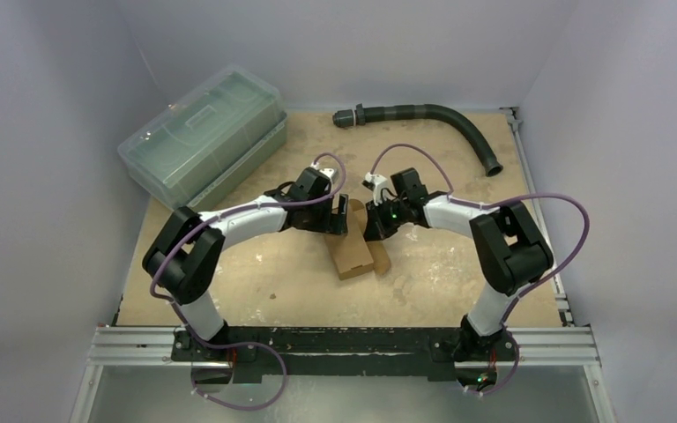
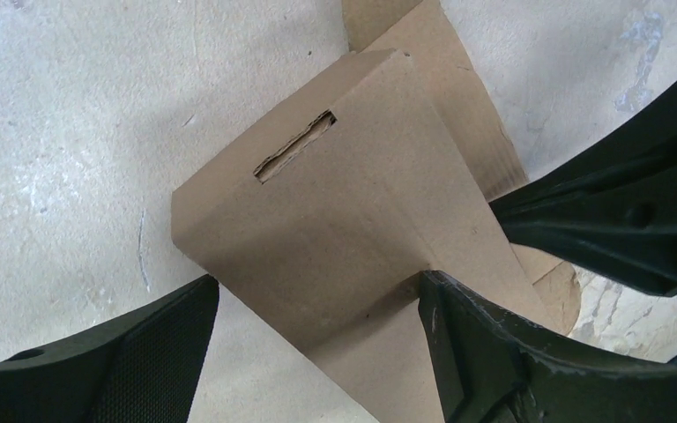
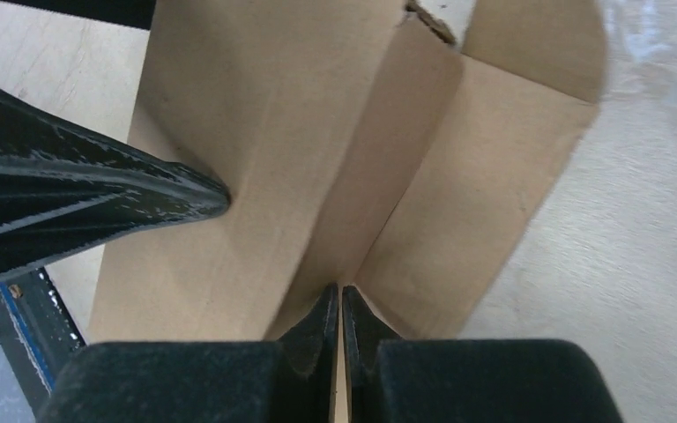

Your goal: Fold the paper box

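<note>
The paper box [image 1: 353, 256] is a brown cardboard piece, partly folded, lying mid-table between both arms. In the left wrist view it [image 2: 344, 203] shows a raised panel with a slot. My left gripper [image 2: 317, 304] is open and straddles that panel. Its right finger [image 2: 494, 352] touches the fold and its left finger [image 2: 141, 352] stands apart from the card. From above, the left gripper [image 1: 342, 216] is at the box's far end. My right gripper [image 3: 341, 300] is shut on a thin cardboard crease of the box [image 3: 256, 132]. From above, the right gripper [image 1: 372, 225] is just right of the left one.
A large clear greenish lidded plastic bin [image 1: 203, 132] stands at the back left. A dark curved hose [image 1: 432, 115] lies along the back right. The left arm's finger [image 3: 97, 194] reaches across the right wrist view, close to the box.
</note>
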`<control>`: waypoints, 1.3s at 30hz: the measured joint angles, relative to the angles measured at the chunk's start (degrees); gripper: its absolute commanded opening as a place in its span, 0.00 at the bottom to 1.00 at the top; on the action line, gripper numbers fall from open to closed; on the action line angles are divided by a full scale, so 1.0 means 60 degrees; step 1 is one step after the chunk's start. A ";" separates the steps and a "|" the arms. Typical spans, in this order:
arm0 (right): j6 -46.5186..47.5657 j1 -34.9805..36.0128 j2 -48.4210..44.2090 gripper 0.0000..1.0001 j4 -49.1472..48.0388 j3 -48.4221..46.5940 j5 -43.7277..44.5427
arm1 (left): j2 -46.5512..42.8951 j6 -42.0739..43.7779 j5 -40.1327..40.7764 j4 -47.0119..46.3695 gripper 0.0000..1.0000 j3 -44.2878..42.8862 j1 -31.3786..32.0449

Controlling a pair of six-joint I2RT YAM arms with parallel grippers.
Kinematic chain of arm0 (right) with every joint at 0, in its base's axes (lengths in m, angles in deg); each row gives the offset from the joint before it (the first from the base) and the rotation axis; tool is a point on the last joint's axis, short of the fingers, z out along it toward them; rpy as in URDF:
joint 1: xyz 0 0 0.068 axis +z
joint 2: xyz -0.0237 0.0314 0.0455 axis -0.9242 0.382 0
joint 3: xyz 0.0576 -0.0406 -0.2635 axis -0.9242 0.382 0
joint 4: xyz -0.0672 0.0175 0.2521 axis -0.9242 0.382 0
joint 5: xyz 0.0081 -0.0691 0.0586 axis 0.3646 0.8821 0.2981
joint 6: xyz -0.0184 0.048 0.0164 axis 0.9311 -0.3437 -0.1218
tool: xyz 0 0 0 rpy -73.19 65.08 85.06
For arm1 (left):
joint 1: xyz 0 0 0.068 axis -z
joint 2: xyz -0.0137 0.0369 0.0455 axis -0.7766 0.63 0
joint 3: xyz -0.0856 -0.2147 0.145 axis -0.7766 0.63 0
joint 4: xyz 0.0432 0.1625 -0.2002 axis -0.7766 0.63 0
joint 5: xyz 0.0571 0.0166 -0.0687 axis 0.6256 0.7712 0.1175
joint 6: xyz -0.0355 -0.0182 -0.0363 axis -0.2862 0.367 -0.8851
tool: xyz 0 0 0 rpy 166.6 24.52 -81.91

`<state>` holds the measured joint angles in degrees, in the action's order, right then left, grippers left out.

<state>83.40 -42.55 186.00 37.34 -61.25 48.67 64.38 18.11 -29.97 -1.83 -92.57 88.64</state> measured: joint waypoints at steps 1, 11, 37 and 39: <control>-0.0069 0.0102 0.0044 0.06 -0.0004 -0.0011 -0.0011 | 0.0076 0.0062 -0.0091 0.0018 0.82 -0.0076 -0.0033; -0.0911 0.0073 0.0623 0.08 -0.0280 -0.0073 -0.0936 | 0.0714 0.0914 -0.1486 0.0095 0.79 -0.0608 -0.0608; 1.2273 -0.0073 -0.5621 0.74 0.3140 0.3133 -0.2911 | 0.2022 0.3158 -0.3340 0.0146 0.78 -0.1996 -0.1421; 1.2448 0.0331 -0.5217 0.66 0.2703 0.3129 -0.2521 | 0.2047 0.3151 -0.3402 0.0153 0.78 -0.2018 -0.1443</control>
<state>158.08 -40.56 154.70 53.55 -42.48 33.54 76.66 37.02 -50.39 -0.91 -104.68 79.99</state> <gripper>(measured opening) 0.774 0.787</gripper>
